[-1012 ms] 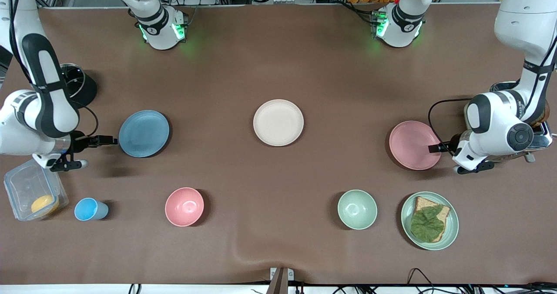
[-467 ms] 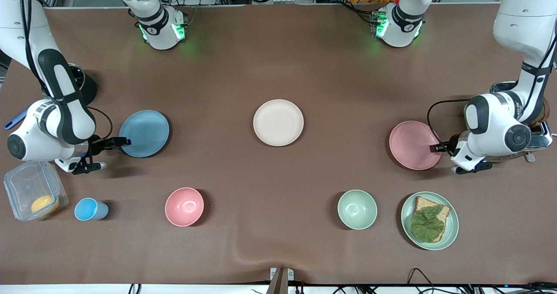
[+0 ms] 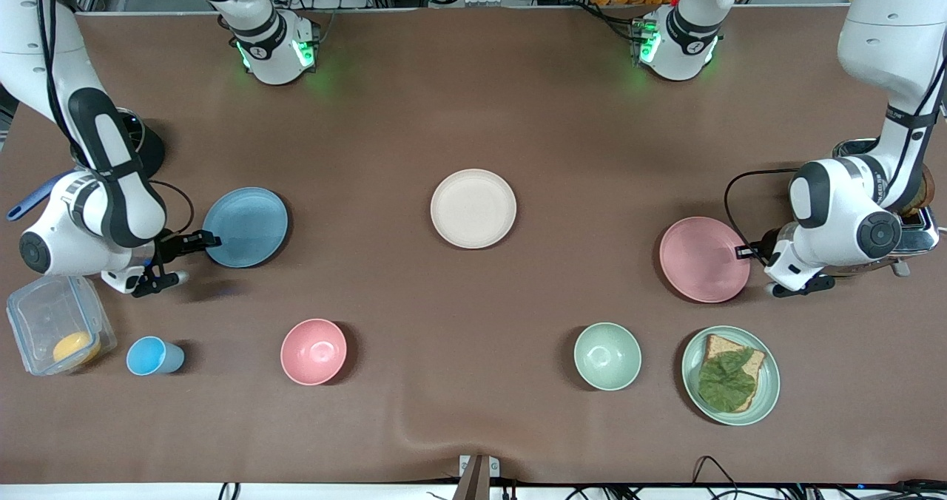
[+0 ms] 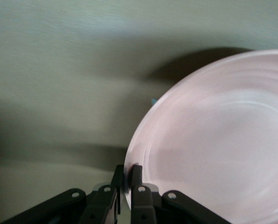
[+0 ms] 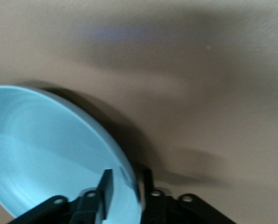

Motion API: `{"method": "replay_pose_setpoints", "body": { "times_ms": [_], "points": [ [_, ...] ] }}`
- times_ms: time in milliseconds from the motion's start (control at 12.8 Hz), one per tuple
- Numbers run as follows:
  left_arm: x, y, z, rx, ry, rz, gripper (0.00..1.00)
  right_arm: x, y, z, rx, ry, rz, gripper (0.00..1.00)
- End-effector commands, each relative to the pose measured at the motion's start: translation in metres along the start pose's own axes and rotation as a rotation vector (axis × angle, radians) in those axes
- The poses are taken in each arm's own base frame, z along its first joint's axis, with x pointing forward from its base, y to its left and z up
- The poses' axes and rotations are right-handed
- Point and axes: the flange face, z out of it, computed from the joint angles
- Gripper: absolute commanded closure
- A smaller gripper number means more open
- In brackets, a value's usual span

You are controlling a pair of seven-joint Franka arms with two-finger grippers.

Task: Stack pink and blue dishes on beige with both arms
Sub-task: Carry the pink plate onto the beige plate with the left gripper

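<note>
The beige plate (image 3: 473, 208) lies at the table's middle. The pink plate (image 3: 699, 259) is toward the left arm's end, and my left gripper (image 3: 740, 251) is shut on its rim. In the left wrist view the two fingers of the left gripper (image 4: 127, 173) pinch the edge of the pink plate (image 4: 213, 140), which casts a shadow below. The blue plate (image 3: 248, 226) lies toward the right arm's end. My right gripper (image 3: 211, 240) is at its rim. In the right wrist view the right gripper (image 5: 125, 184) is open astride the edge of the blue plate (image 5: 45, 149), one finger inside and one outside.
Nearer the front camera stand a blue cup (image 3: 152, 356), a pink bowl (image 3: 314, 351), a mint-green bowl (image 3: 607, 356) and a mint-green plate (image 3: 769, 393) with a sandwich. A clear plastic box (image 3: 44, 315) sits by the right arm. A silver toaster (image 3: 917, 234) sits by the left arm.
The right gripper moved in from beside the blue plate to straddle its rim. The pink plate, held by the left gripper, shifted slightly toward the front camera and looks a little larger.
</note>
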Motion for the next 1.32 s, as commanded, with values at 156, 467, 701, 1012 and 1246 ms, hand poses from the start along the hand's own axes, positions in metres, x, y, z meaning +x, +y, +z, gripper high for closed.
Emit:
{"method": "replay_pose_setpoints", "body": {
  "times_ms": [156,467,701,1012,1246],
  "points": [
    [-0.045,0.095,-0.133,-0.136,-0.114,0.103,1.00,0.009,-0.008,-0.017,0.039,-0.024,-0.015,1.00],
    [-0.077,0.214,-0.194,-0.185,-0.161,0.176,1.00,0.013,-0.013,-0.045,0.062,-0.047,-0.024,1.00],
    [-0.098,0.294,-0.162,-0.209,-0.183,0.245,1.00,0.019,-0.020,-0.069,0.069,-0.053,-0.039,1.00],
    [-0.141,0.388,-0.089,-0.198,-0.109,0.231,1.00,0.028,-0.041,-0.108,0.081,-0.075,-0.018,1.00],
    [-0.159,0.414,-0.038,-0.206,-0.064,0.211,1.00,0.045,-0.089,-0.128,0.098,-0.108,0.057,1.00]
  ]
}}
